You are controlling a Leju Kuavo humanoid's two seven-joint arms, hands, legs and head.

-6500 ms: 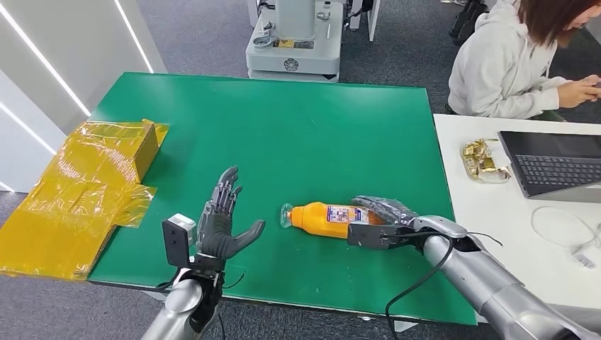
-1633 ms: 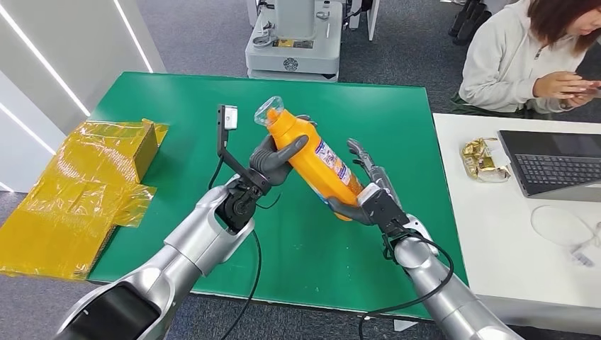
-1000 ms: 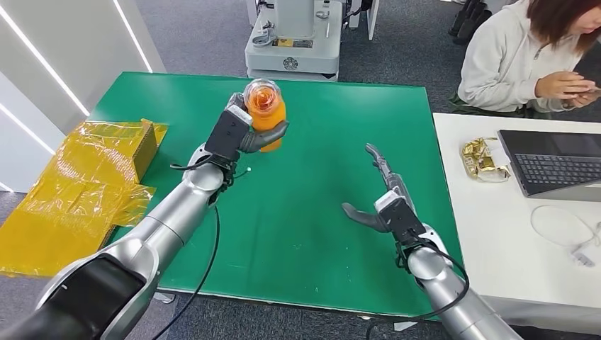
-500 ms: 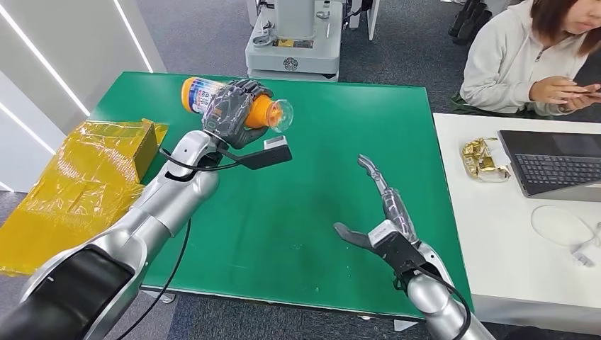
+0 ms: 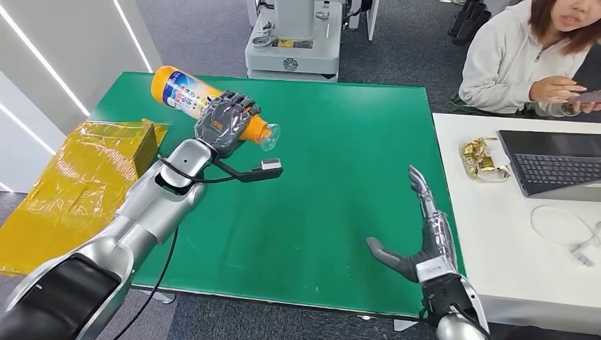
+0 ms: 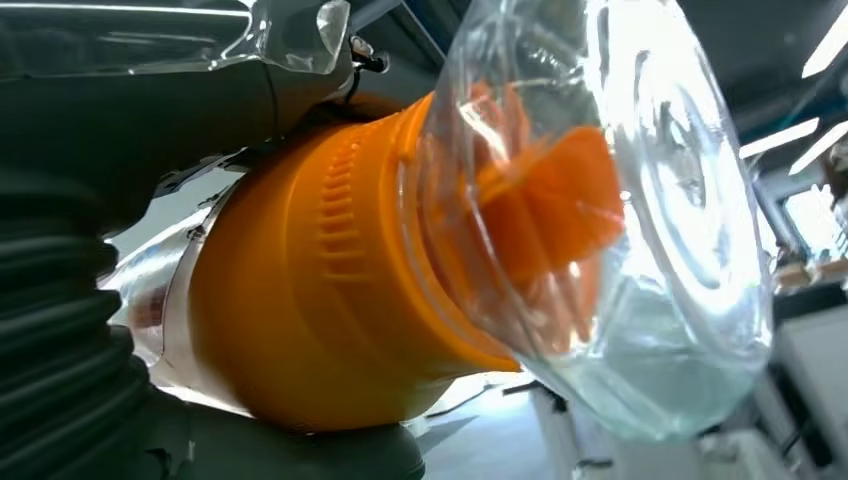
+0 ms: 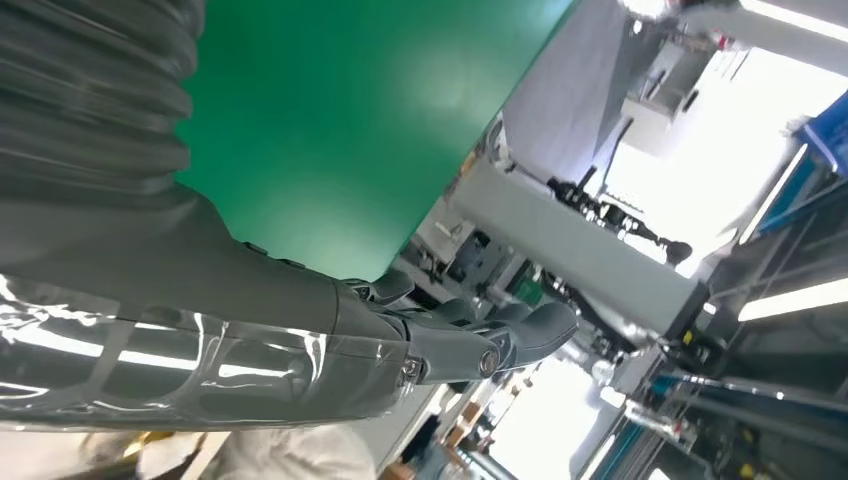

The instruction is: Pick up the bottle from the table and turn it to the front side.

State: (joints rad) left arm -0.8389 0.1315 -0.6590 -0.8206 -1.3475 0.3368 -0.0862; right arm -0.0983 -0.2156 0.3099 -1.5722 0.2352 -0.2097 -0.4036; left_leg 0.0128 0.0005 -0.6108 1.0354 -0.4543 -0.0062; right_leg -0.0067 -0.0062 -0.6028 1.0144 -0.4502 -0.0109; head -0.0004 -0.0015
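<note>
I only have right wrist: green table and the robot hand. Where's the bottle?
Observer: Left robot hand holds the bottle above the table's far left corner.
Operator: Upright?
Observer: No, near level; its clear cap points toward the table's middle.
Operator: Is the right helping?
Observer: No. Right robot hand is open over the near right edge, apart from the bottle.

My left hand (image 5: 225,125) is holding the bottle (image 5: 186,94) above the table's (image 5: 333,134) far left part; my right hand (image 5: 424,244) is hovering over its near right corner; a laptop (image 5: 553,165) is lying right of the table.
</note>
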